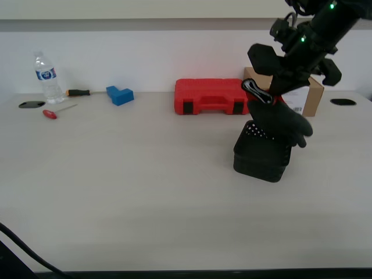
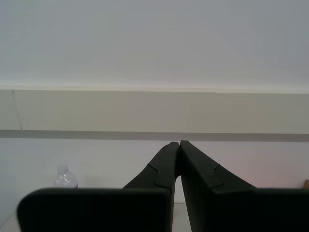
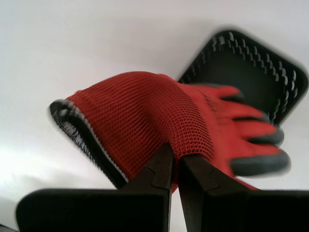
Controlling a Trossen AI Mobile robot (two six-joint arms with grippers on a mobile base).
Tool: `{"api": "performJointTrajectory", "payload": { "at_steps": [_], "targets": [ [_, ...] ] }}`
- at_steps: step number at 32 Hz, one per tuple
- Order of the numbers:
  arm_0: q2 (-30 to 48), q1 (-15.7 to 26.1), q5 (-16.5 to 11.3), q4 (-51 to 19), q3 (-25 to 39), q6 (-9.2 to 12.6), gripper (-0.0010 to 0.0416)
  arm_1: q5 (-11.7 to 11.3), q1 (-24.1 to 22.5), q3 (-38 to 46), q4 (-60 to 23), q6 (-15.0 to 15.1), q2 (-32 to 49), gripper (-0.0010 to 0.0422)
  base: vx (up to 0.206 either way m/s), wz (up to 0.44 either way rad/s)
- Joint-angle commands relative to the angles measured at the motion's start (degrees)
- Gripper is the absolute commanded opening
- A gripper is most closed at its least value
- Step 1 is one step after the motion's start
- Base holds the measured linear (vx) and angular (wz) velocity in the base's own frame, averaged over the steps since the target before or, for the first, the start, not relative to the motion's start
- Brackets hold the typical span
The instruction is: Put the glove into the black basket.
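Observation:
My first gripper [image 1: 272,95] is shut on the red knit glove [image 1: 286,121] and holds it in the air over the black basket [image 1: 261,158], which stands on the table at the exterior view's right. The glove's dark grey palm faces the exterior camera and its fingers hang over the basket's right rim. In the first wrist view my first gripper [image 3: 176,153] pinches the glove's red back [image 3: 145,111] near the cuff, with the basket [image 3: 251,67] beyond the fingers. My second gripper [image 2: 179,145] is shut and empty, pointing at the wall.
A red tool case [image 1: 210,97] and a brown cardboard box [image 1: 313,96] stand behind the basket. A blue block [image 1: 120,95], a water bottle [image 1: 47,78] and two screwdrivers [image 1: 53,113] lie at the far left. The bottle also shows in the second wrist view [image 2: 65,178].

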Motion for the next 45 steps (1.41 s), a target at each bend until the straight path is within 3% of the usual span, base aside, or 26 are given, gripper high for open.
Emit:
{"api": "performJointTrajectory", "payload": {
  "at_steps": [1,4,7,11,18,29,31,36,39,45],
  "targets": [
    [4.15,-2.25,-1.14,3.26,-1.51,0.66,-0.0001,0.02,0.0,0.02,0.15,0.0,0.02,0.0,0.0,0.0],
    [6.78,-3.74,-1.31,4.2,-1.55,0.63,-0.0001,0.02,0.0,0.02,0.17,0.02,0.02,0.0,0.0,0.0],
    [11.93,-6.27,-4.24,6.93,-1.29,1.01,-0.0001,0.02,0.0,0.02,0.13,0.0,0.02,0.0,0.0,0.0],
    [17.2,-6.93,-4.61,7.28,0.04,0.98,-0.0001,0.0,0.02,0.02,0.2,0.0,0.02,0.0,0.0,0.0],
    [29.35,-6.88,-8.52,6.95,7.96,1.77,-0.0001,0.02,0.0,0.02,0.17,0.0,0.04,0.0,0.0,0.0],
    [29.07,-6.95,-8.85,5.42,11.65,0.0,0.0023,0.0,0.0,0.02,0.02,0.0,0.04,0.0,0.0,0.0],
    [29.07,-6.97,-8.7,2.47,14.29,-0.04,0.0077,0.0,0.0,0.02,0.02,0.0,0.04,0.0,0.0,0.0],
    [28.94,-6.99,-8.17,0.0,19.17,0.48,0.0162,0.0,0.0,0.02,0.02,0.0,0.04,0.0,0.0,0.0],
    [28.33,-6.99,-8.2,-1.01,22.05,0.5,0.0168,0.02,0.0,0.04,0.04,0.0,0.04,0.0,0.0,0.0],
    [27.78,-6.99,-8.15,-9.84,30.47,0.02,0.0166,0.0,0.0,0.02,0.02,0.0,0.04,0.0,0.0,0.0]
  ]
}}
